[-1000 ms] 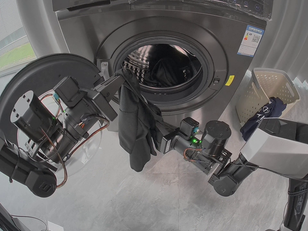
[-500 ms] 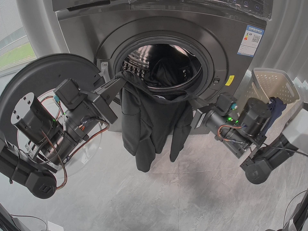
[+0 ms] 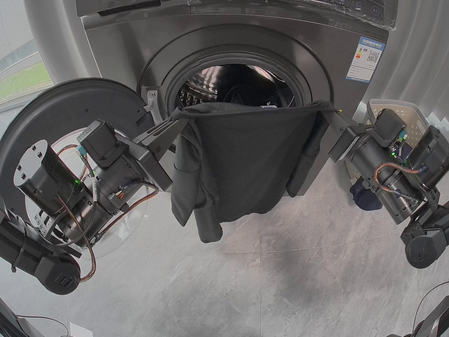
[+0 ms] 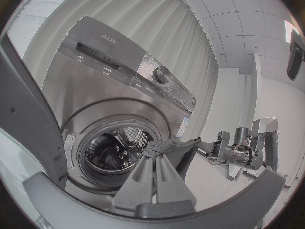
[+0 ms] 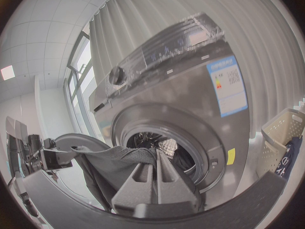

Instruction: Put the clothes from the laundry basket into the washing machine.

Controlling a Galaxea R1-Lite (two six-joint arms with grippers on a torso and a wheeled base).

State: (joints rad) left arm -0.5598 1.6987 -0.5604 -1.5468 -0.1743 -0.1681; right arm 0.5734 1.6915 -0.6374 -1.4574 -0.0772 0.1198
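Dark grey garment point(image 3: 248, 160) hangs stretched like a curtain across the mouth of the washing machine point(image 3: 262, 33), outside the drum, covering the lower part of the opening. Left gripper point(image 3: 181, 117) is clamped on one top corner, at 9 o'clock of the opening; right gripper point(image 3: 331, 112) is clamped on the opposite corner, at 3 o'clock; a loose fold dangles below the left corner.

Door point(image 3: 61, 108) is swung fully open, at 9 o'clock of the machine; dark clothing point(image 4: 105, 151) already lies inside the drum.

Laundry basket point(image 3: 414, 113) stands on the floor at 3 o'clock of the machine; a navy garment point(image 5: 292, 156) is draped over its rim.

Judgement: task partway; some clothes are in; the held piece is not yet through the opening; at least the navy one is left to fetch.
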